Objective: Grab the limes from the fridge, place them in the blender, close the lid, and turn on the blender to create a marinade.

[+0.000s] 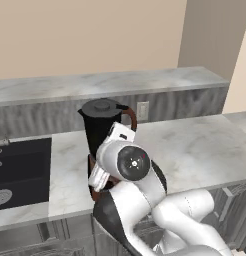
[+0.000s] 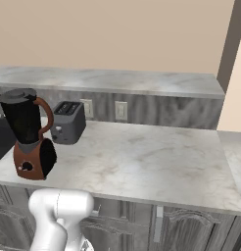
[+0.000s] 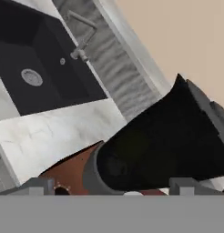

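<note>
Blender [image 2: 28,139] on counter [image 2: 142,162] — lid [image 2: 17,94] on; contents can't tell.

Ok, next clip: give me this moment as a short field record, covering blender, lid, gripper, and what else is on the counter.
blender: blender upright on the counter, reddish-brown base with knob facing front
lid: lid seated on top of the jug
gripper: gripper open, close in front of the blender's base, holding nothing
toaster: grey toaster right beside the blender, against the backsplash
sink: dark sink set in the counter on the blender's other side
limes: cannot tell, jug is opaque
</note>
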Controlling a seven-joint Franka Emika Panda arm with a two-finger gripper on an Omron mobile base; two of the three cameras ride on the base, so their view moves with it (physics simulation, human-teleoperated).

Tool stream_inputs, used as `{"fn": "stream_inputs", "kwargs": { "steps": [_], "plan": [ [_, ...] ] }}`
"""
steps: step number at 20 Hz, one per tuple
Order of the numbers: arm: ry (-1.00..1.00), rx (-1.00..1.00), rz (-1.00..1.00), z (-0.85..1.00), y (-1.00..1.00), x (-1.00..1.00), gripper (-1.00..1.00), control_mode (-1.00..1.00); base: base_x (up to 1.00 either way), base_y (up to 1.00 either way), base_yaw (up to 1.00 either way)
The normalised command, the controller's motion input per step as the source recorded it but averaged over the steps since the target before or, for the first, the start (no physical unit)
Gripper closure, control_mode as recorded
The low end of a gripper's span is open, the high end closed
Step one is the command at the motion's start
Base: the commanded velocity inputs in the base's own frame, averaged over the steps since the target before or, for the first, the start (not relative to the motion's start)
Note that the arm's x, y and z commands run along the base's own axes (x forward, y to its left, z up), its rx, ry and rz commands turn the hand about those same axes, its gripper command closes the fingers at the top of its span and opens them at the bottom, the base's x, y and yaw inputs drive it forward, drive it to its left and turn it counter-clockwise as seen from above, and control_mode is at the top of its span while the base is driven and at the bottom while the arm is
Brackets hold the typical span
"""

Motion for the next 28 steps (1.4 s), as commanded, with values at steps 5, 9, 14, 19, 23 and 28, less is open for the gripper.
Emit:
{"fn": "stream_inputs", "kwargs": {
  "steps": [5,9,14,19,23,28],
  "plan": [
    [-0.20,0.11,-0.74,-0.78,0.22,-0.95,-1.00,-1.00,0.00,0.00,0.00],
    [-0.30,0.21,-0.55,-0.71,-0.11,-0.82,-1.00,-1.00,0.00,0.00,0.00],
    [-0.29,0.27,-0.32,-0.38,-0.46,-0.16,-1.00,-1.00,0.00,0.00,0.00],
    [-0.31,0.25,-0.09,-0.22,-0.48,0.00,-1.00,-1.00,0.00,0.00,0.00],
    [-0.31,0.23,-0.07,-0.13,-0.18,0.07,-1.00,-1.00,0.00,0.00,0.00],
    [-0.24,0.20,-0.06,-0.01,-0.06,0.12,-1.00,-1.00,0.00,0.00,0.00]
  ]
}}
